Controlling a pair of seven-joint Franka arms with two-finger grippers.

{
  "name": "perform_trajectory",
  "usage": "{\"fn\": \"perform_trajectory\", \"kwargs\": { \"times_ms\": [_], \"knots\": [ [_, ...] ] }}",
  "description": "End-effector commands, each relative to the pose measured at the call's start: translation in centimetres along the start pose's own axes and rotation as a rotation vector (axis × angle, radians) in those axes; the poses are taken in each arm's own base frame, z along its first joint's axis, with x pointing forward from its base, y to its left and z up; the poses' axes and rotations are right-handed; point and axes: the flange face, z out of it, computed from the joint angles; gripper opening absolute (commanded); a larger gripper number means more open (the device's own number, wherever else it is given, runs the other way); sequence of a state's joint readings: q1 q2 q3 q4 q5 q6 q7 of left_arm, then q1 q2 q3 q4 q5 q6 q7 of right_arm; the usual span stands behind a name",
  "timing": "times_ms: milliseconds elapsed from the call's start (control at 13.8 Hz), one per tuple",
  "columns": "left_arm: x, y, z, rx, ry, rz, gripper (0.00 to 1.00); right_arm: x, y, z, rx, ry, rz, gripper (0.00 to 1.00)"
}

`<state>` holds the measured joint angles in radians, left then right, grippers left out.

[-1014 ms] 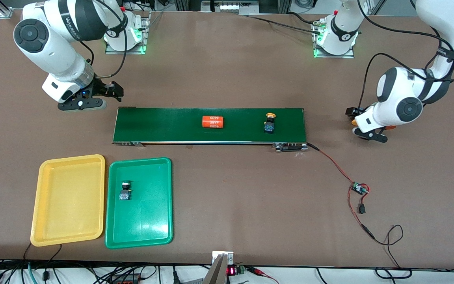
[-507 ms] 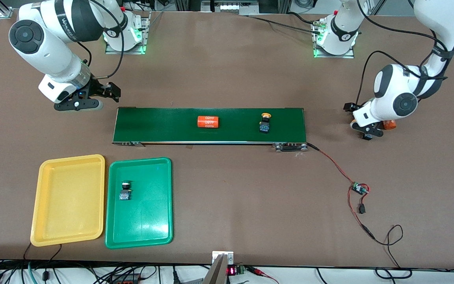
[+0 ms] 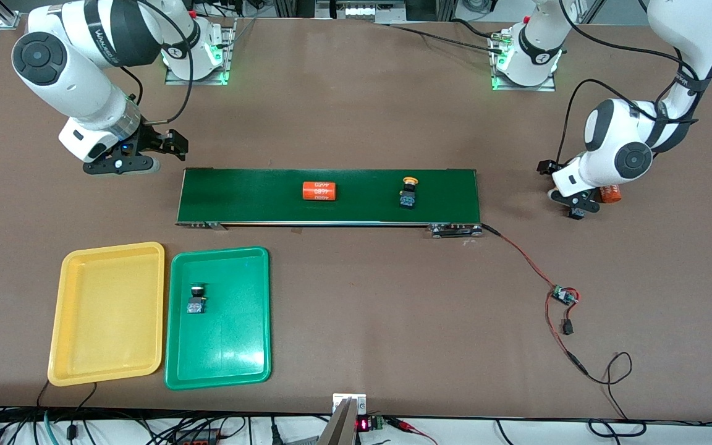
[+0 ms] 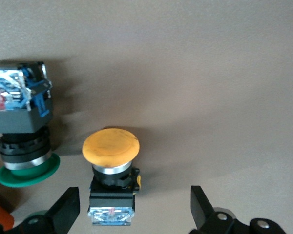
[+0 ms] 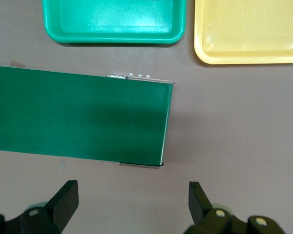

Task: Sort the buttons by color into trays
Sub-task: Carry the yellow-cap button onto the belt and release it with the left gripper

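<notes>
On the dark green belt (image 3: 251, 196) lies a yellow-capped button (image 3: 408, 191). A green-capped button (image 3: 196, 298) rests in the green tray (image 3: 232, 337), which stands beside the yellow tray (image 3: 109, 309). My left gripper (image 3: 574, 204) is low over the table off the belt's end at the left arm's end. It stands open (image 4: 135, 210) around a second yellow-capped button (image 4: 111, 146) lying on the table, its fingers apart from the button. Another green-capped button (image 4: 20, 124) lies beside that one. My right gripper (image 3: 126, 163) (image 5: 132, 202) hangs open with nothing in it by the belt's end at the right arm's end.
An orange numbered cylinder (image 3: 319, 190) lies on the belt. Another orange cylinder (image 3: 610, 194) sits by the left gripper. Red and black wires with a small board (image 3: 563, 296) trail from the belt's end toward the front camera. The belt's end (image 5: 151, 122) and both trays' rims show in the right wrist view.
The cylinder and the yellow-capped button have ridden along the belt toward the right arm's end. My left gripper shifted a little toward the belt. The right arm stayed about where it was.
</notes>
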<state>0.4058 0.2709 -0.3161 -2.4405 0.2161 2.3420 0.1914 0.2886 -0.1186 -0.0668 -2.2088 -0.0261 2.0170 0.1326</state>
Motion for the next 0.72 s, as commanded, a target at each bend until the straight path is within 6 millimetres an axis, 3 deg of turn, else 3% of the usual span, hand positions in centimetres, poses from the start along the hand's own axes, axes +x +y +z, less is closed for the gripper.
{"fn": "perform_trajectory", "kwargs": {
  "times_ms": [0, 290, 435, 507, 652],
  "knots": [
    [-0.6, -0.6, -0.1, 0.016, 0.011, 0.017, 1.0, 0.6, 0.0, -0.2, 0.01, 0.0, 0.014, 1.0],
    [-0.8, -2.2, 0.7, 0.018, 0.027, 0.035, 0.96, 1.1, -1.1, 0.1, 0.008, 0.0, 0.008, 1.0],
    [-1.1, -2.2, 1.0, 0.013, 0.002, 0.04, 0.69, 1.4, -1.7, 0.2, 0.008, 0.002, 0.03, 1.0],
    [-1.4, -2.2, 1.0, 0.009, -0.023, 0.062, 0.43, 1.5, -2.3, 0.6, 0.007, -0.003, 0.039, 1.0],
    [-1.3, -2.1, 0.7, 0.013, -0.025, 0.075, 0.18, 1.6, -3.8, 1.1, 0.015, 0.005, 0.052, 1.0]
  ]
}}
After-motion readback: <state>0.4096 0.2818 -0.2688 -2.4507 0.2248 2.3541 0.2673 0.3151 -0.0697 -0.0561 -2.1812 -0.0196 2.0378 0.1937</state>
